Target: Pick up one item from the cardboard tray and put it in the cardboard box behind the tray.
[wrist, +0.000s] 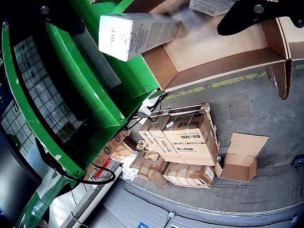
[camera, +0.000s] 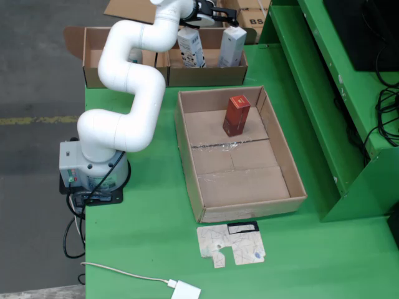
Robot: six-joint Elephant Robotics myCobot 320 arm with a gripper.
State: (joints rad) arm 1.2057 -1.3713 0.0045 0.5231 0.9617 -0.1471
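Note:
The cardboard tray [camera: 206, 187] lies in the middle of the green table and holds one upright red box [camera: 237, 114] near its far end. Behind it, the cardboard box [camera: 206, 75] holds two upright white cartons [camera: 191, 47] [camera: 232, 45]. My gripper [camera: 215, 12] hovers above this box, just over the right carton, apart from it. In the wrist view the black fingers [wrist: 251, 14] stand wide apart with nothing between them; one white carton [wrist: 135, 33] and the box floor [wrist: 213, 47] show beyond.
A second open cardboard box [camera: 100, 59] stands at the back left. A flat cardboard scrap [camera: 232, 244] and a white charger with cable [camera: 186, 291] lie near the front edge. A green shelf frame [camera: 324, 93] rises on the right. Stacked cartons [wrist: 183, 142] sit on the floor.

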